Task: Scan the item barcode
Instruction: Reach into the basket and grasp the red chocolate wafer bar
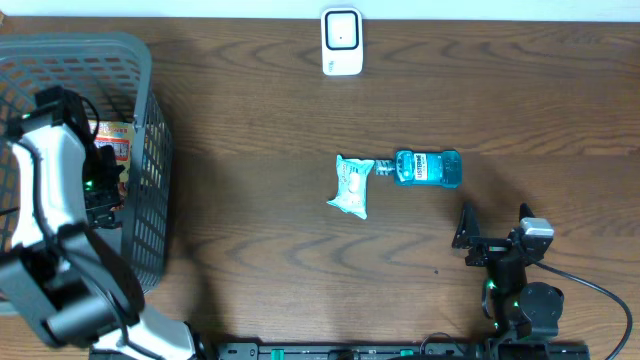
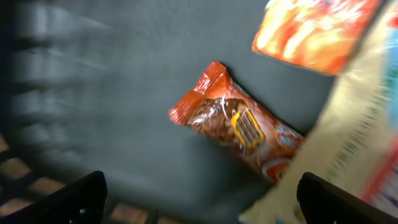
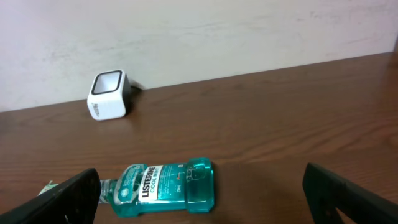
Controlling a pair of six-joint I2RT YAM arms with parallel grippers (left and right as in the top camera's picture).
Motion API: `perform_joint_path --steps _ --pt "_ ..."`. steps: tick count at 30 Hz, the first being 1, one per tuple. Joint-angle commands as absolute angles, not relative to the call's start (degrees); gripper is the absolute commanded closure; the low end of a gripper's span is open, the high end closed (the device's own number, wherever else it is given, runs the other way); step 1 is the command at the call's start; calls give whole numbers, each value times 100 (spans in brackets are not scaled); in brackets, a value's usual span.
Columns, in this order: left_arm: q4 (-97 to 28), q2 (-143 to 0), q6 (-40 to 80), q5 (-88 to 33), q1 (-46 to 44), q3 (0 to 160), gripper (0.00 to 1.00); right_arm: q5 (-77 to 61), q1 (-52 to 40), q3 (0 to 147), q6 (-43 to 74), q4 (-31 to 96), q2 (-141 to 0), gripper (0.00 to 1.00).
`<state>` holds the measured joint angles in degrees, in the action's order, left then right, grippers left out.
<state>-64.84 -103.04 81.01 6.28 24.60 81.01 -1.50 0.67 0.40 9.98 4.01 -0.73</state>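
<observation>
In the left basket [image 1: 140,60] the left gripper [image 2: 205,199] hangs spread and empty over an orange snack packet [image 2: 239,127]; the right gripper [image 1: 495,222], likewise spread and empty, sits near right by the mouthwash bottle [image 1: 428,168]; nothing faces the far scanner [image 1: 341,41], so picking and scanning apparently remain.

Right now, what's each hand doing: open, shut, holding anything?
Left hand: open, empty, inside the basket above a snack pack.
Right hand: open, empty, clear of the bottle.

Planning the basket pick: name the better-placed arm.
Left, probably: the open left claw hangs inside the basket over the orange snack packet; the right claw waits outside by the mouthwash bottle.
</observation>
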Motion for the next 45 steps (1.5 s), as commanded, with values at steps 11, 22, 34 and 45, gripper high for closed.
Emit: perform_joint_path --steps 11,22,34,45 --pt "-6125 -11762 7773 637 2425 8073 37 -121 43 32 932 419 -62 1" --pt "-6748 -11340 7026 1007 2355 8130 93 -121 43 32 932 419 -62 1" --pt "-6514 -7201 6257 1135 2897 8322 93 -121 43 32 932 419 -62 1" --pt "-5564 -5142 5332 -1966 2596 8322 93 -119 43 32 932 419 -62 1"
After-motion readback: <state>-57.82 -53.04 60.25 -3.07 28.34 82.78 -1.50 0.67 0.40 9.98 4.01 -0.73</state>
